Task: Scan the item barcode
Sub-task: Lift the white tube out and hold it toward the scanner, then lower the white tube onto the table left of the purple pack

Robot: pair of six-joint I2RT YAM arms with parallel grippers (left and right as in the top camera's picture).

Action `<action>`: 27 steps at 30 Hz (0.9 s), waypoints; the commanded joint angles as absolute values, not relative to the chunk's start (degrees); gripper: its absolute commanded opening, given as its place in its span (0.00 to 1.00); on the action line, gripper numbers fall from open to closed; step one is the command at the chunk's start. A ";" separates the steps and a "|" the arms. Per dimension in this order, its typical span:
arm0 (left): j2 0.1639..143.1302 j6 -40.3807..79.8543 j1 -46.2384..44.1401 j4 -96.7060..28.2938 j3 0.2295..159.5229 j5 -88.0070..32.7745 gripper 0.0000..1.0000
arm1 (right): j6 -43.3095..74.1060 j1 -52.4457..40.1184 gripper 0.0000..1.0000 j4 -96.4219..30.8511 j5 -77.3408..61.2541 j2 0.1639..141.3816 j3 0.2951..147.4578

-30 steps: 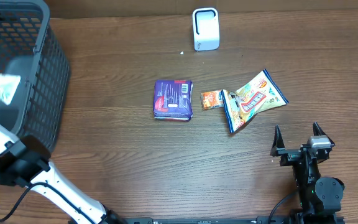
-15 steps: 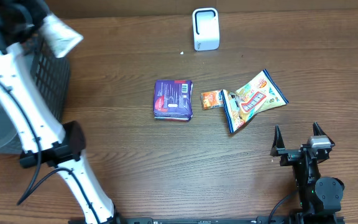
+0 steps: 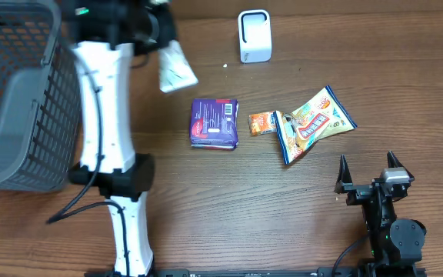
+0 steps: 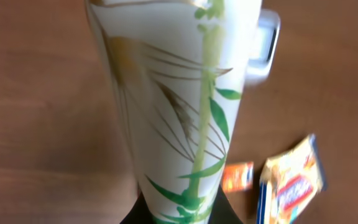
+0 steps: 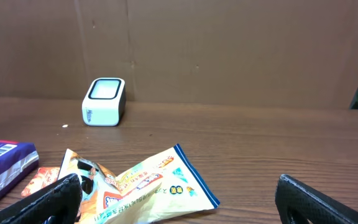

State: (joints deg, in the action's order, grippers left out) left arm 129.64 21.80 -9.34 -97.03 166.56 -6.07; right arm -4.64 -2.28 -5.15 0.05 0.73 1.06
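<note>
Left arm has swung out of the basket (image 3: 21, 92) and across the table (image 3: 229, 223) in about a second, and it's brought something along. The left end effector (image 3: 158, 35) is clamped tight on one end of a white packet (image 3: 177, 69) printed with green leaves. The packet hangs free below it, tilted, filling the wrist view (image 4: 173, 106).

The scanner (image 3: 254, 35) stands off to that end effector's right, at about the same reach and well apart, with its window showing at the wrist view's top edge (image 4: 263, 43). Nearer the robot and to the right lie the purple pack (image 3: 214, 123), orange sachet (image 3: 261, 123) and yellow snack bag (image 3: 314, 123). The right end effector (image 3: 366, 171) sits parked, jaws spread wide, holding nothing.

Now the danger: no barcode shows on the leafy face, so the code could reach the window facing the wrong way. The packet is limp and pinched at one end only. A quick stop could set it swinging or curling off the window, and too much carry could knock the scanner.
</note>
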 commanded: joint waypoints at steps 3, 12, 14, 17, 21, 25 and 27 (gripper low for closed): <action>128.16 20.12 -12.84 -96.77 150.85 -3.84 0.04 | -4.34 -2.24 1.00 -4.80 0.36 0.16 0.45; 128.16 20.34 -12.71 -92.23 127.63 -3.01 0.04 | -4.34 -2.24 1.00 -4.80 0.36 0.16 0.45; 128.16 20.36 -12.69 -90.96 124.86 -0.45 0.04 | -4.34 -2.24 1.00 -4.80 0.38 0.16 0.45; 128.16 20.34 -12.67 -89.34 121.10 1.58 0.06 | -4.34 -2.24 1.00 -4.80 0.36 0.16 0.45; 128.16 20.36 -12.67 -87.02 116.51 3.44 0.07 | -4.34 -2.24 1.00 -4.80 0.36 0.16 0.45; 128.16 21.02 -12.67 -83.85 112.25 5.10 0.06 | -4.34 -2.24 1.00 -4.80 0.36 0.16 0.45; 128.18 20.99 -12.67 -82.19 110.54 5.08 0.07 | -4.34 -2.24 1.00 -4.80 0.36 0.16 0.45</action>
State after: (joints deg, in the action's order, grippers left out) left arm 129.67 20.95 -12.99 -83.40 112.40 2.90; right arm -4.67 -2.28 -5.19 0.03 0.73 1.06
